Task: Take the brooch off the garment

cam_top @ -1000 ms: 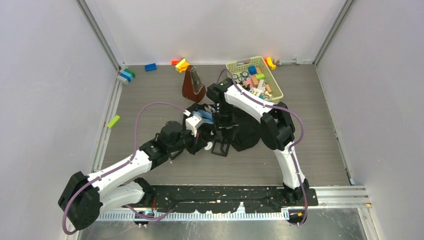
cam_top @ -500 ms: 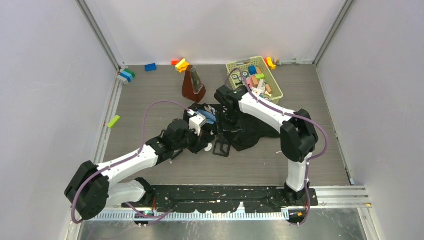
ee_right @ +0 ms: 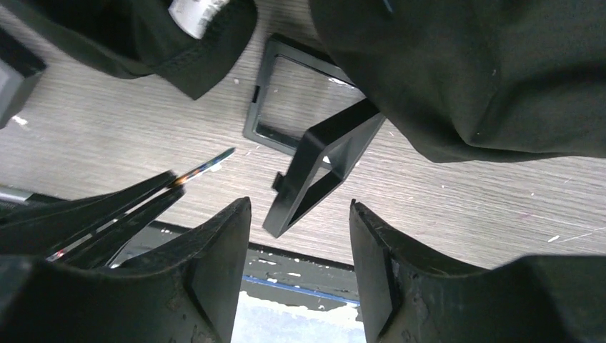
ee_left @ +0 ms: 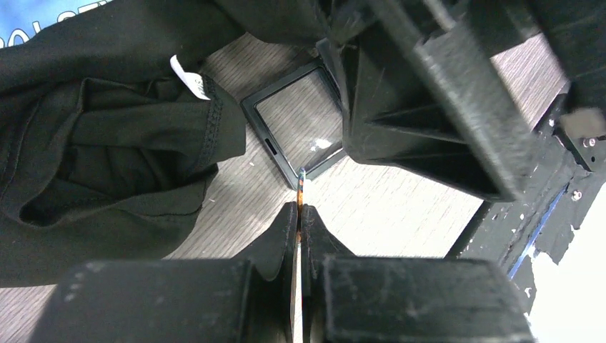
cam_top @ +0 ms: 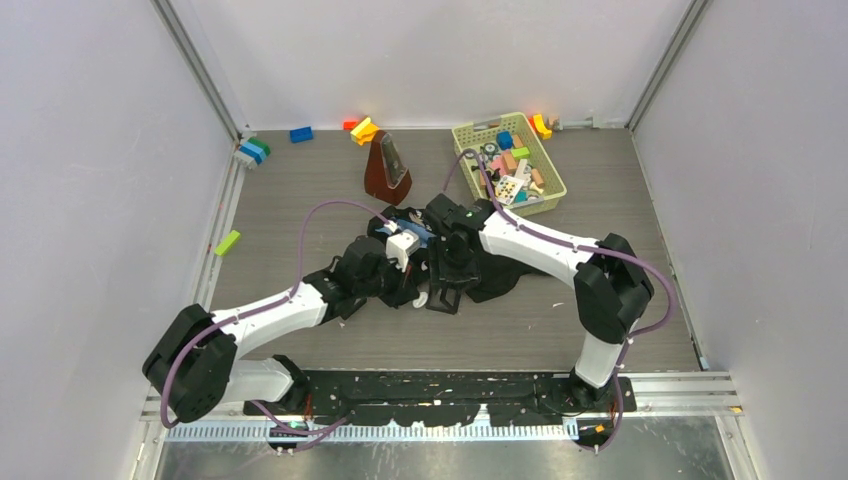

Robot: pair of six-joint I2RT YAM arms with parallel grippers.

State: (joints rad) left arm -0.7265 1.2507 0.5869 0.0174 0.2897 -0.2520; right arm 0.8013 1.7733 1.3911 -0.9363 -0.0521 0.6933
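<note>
Left wrist view, brooch: a thin sliver seen edge-on, sticking out past my left fingertips, its tip near the corner of the picture frame and apart from the black cloth.
Left gripper: my jaws are pressed together on the brooch, with no gap showing beyond the sliver itself.
Right wrist view, same brooch: a narrow shiny strip poking from the left fingers, over bare wood.
Garment: black, crumpled on the table to the left of the brooch, a white tag at its hem; another fold covers the frame's far side.
Right gripper: my jaws stand apart, holding nothing, hovering over the frame's black stand.
Table: grey wood grain.
Metronome: upright behind the garment.
Basket: full of small coloured pieces, at the far right.
</note>
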